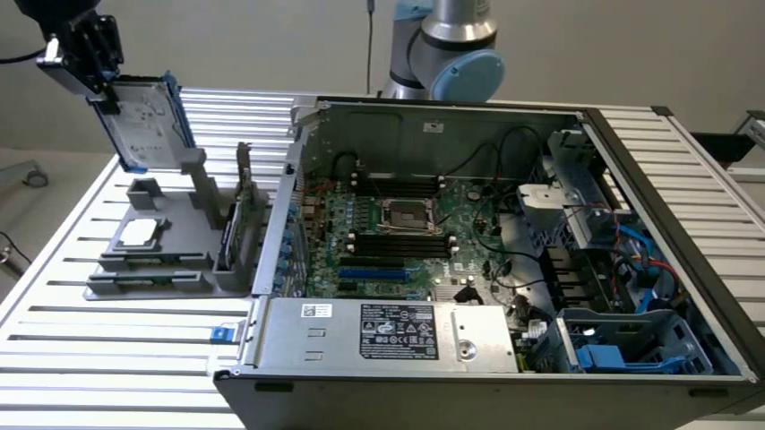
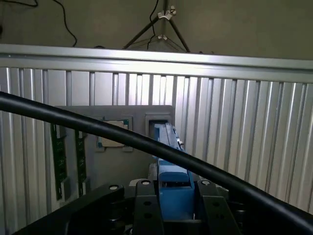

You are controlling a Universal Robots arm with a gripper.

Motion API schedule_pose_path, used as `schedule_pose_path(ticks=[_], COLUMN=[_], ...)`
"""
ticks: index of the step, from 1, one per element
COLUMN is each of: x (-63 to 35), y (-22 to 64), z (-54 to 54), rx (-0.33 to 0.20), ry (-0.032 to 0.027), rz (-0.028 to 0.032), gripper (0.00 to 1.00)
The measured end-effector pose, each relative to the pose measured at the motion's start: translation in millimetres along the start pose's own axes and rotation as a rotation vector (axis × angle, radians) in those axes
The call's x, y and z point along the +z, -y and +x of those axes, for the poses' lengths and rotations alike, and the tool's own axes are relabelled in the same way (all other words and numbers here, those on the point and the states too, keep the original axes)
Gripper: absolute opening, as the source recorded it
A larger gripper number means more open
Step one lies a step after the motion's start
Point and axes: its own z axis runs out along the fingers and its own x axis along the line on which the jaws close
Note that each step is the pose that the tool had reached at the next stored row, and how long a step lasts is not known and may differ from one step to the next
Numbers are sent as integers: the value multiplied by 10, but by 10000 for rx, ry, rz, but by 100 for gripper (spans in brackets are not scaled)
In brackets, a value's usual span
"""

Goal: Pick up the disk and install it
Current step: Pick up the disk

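Exterior view: the disk (image 1: 146, 118) is held upright and slightly tilted between the jaws, which are clamped on its upper end. Its silver face and blue carrier frame are seen below the jaws. The lower end of the disk hangs just above the uprights of a grey parts holder (image 1: 156, 269); whether it touches them cannot be told. A small square processor chip (image 1: 138, 233) is seated in the holder, well below the jaws. The holder rests on a slatted aluminium counter (image 1: 72, 345). Well apart from the jaws, on the exterior view's right, an open computer case (image 1: 442, 107) is laid on the counter. Its motherboard (image 1: 395, 228), power supply (image 1: 395, 331) and blue drive cage (image 1: 633, 345) are exposed; the cage is at the corner of the case farthest from the jaws.

In the wrist view, the blue carrier edge of the disk (image 2: 173, 193) is gripped between the two black jaws. Beyond the jaws, the holder (image 2: 122, 166), the chip (image 2: 115, 136) and the counter (image 2: 244, 147) are seen. A black cable (image 2: 146, 144) is stretched across in front of them.
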Motion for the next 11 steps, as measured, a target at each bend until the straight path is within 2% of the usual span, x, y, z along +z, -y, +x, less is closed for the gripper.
schedule_pose_path(ticks=[11], x=[-502], y=[31], z=[-104], rx=[-2], ry=[-2], rz=[0], gripper=[33])
